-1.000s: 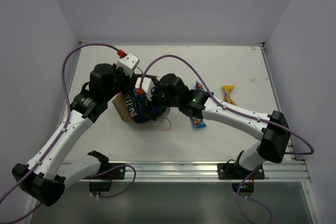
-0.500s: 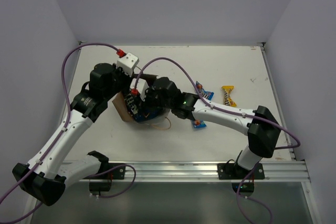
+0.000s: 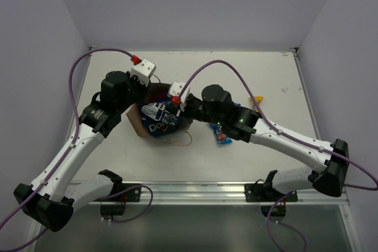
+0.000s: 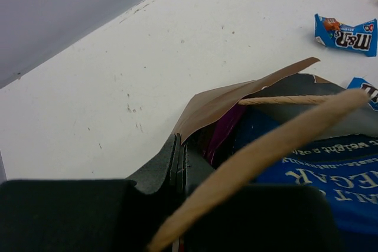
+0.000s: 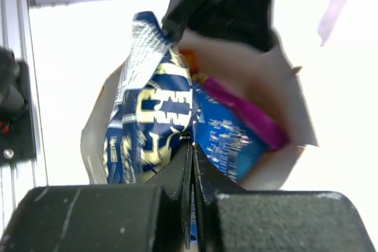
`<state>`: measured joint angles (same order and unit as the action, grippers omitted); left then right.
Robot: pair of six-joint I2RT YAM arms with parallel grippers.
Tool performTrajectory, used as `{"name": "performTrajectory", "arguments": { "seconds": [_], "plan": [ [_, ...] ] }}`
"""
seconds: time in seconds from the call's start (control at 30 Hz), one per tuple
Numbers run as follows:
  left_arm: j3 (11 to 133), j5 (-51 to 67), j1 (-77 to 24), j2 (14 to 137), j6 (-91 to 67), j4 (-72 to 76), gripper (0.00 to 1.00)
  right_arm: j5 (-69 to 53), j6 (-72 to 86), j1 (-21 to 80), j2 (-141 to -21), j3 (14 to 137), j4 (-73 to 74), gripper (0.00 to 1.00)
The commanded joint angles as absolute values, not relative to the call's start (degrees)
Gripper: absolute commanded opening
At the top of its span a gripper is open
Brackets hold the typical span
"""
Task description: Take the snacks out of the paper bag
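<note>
Left gripper point(image 4: 179, 146): its two black fingers are pinched tight on the wall of the brown paper bag with twisted handles point(image 4: 220, 100), right at the mouth.
Left arm: it comes up from the near left corner, bends at the elbow and tips its wrist down over the bag.
Paper bag: it stands upright on the white table point(image 3: 266, 75), just under the left gripper. Its mouth faces up.
Inside the bag: a shiny purple packet point(image 4: 222, 134) sits just past the left fingers.
Right gripper point(image 5: 192, 146): its fingers are squeezed together on the edge of the shiny blue chip bag with yellow letters point(image 5: 150, 116), at the bag's mouth.
Right arm: it stretches long and low from the near right corner to the mouth.
Already out: a small blue candy pack point(image 3: 223, 138) lies on the table just beside the right arm.
Step now: I think the chip bag is being pulled out, and more snacks wait inside.
Next move: pull the chip bag away to the right while the left gripper holds the paper bag in place, then drop it on bare table.
</note>
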<state>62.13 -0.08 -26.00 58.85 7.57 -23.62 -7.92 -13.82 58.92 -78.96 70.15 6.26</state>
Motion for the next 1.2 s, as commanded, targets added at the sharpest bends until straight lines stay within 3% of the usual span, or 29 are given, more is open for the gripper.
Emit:
{"name": "performTrajectory", "arguments": {
  "seconds": [0.0,0.33,0.53,0.77,1.03,1.1,1.13,1.17],
  "plan": [
    [63.9,-1.9,-26.1,57.2,7.4,-19.1,0.0,-4.6,-13.7,59.1,-72.3,71.5,7.0,0.0],
    [64.1,-4.0,-26.1,57.1,8.3,-19.2,0.0,6.3,-13.5,58.0,-61.3,66.2,6.9,0.0],
    [63.5,-3.6,-26.1,57.1,8.3,-19.0,0.0,10.4,-10.7,44.3,-60.6,64.2,6.7,0.0],
    [62.8,-2.2,-26.1,56.9,8.3,-18.5,0.0,12.4,-13.2,26.6,-75.7,64.3,-0.7,0.0],
    [61.6,-1.1,-26.1,56.0,7.8,-18.4,0.0,14.0,-12.4,20.0,-99.1,73.5,-4.0,0.0],
    [61.3,-1.1,-26.1,55.7,7.6,-18.4,0.0,15.5,-11.8,19.9,-103.7,76.3,-2.1,0.11],
    [61.3,-0.9,-26.1,55.7,7.6,-18.3,0.0,15.3,-11.5,19.9,-104.8,77.9,-0.8,0.28],
    [61.2,-0.8,-26.1,55.6,7.6,-18.4,0.0,15.2,-11.2,19.9,-104.7,78.3,-0.2,0.36]
  ]
}}
